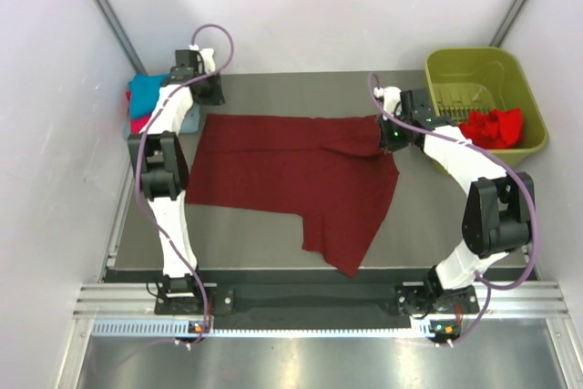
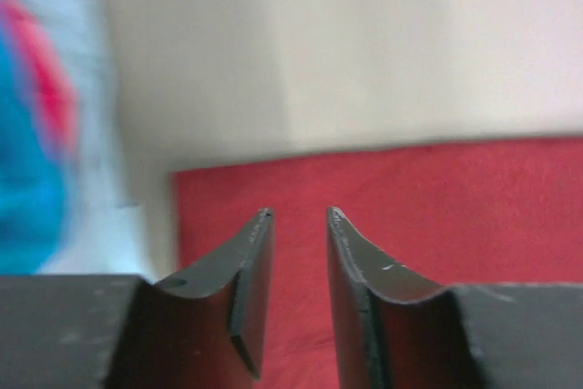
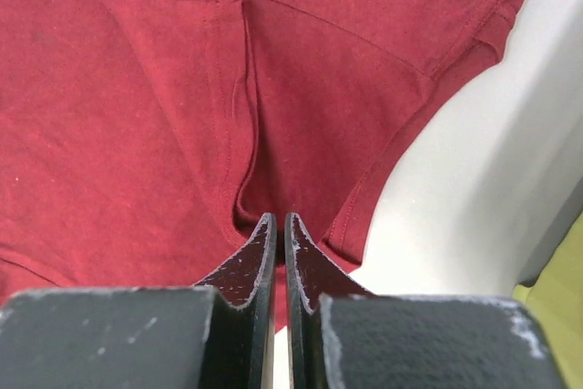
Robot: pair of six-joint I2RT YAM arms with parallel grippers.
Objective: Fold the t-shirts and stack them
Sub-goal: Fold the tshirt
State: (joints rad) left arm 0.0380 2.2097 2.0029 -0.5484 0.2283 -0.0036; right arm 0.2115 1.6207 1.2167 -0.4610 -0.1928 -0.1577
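A dark maroon t-shirt [image 1: 291,175] lies spread across the table, with one part hanging toward the front. It fills the right wrist view [image 3: 137,88]. My right gripper [image 1: 388,138] is shut on a fold of its far right edge [image 3: 281,218]. My left gripper [image 1: 202,96] hovers open and empty at the shirt's far left corner [image 2: 299,216], with maroon cloth [image 2: 437,207] showing under its fingers. A stack of teal, pink-red and pale grey-blue shirts [image 1: 144,105] lies at the back left, blurred in the left wrist view [image 2: 32,170]. A bright red shirt [image 1: 494,125] is bunched in the basket.
An olive-green plastic basket [image 1: 474,66] stands at the back right, close behind my right arm. White walls close in the left, right and back. A metal rail [image 1: 301,302] runs along the table's near edge by the arm bases.
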